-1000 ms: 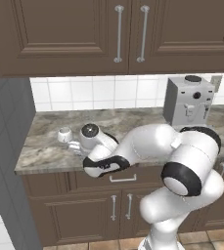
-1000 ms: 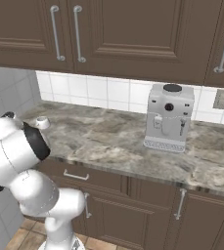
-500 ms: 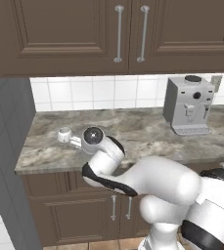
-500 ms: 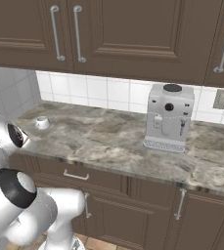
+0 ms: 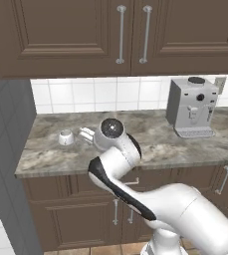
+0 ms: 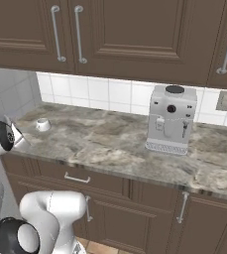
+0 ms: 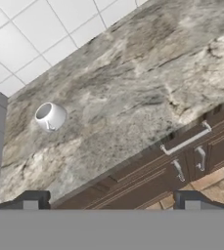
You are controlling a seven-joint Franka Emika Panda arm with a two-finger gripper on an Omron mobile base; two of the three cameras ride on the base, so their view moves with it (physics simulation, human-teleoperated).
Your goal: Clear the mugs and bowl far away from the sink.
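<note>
Small glossy white mug point(image 5: 65, 137) standing upright at the far left of the grey marbled stone counter point(image 5: 150, 144), well apart from the released, wide-open two-finger gripper point(image 7: 111, 201), which grasps nothing.

A marbled grey-brown stone bench point(image 5: 195, 149) runs across the middle of the frame, backed by white square wall tiles point(image 5: 105, 93). Dark brown upper cabinets point(image 5: 75, 30) with silver bar handles fill the top. Matching lower cabinets point(image 6: 149, 213) sit beneath. A grey coffee machine point(image 6: 171, 119) stands at right. A grey tiled wall point(image 5: 3, 164) fills the left.
</note>
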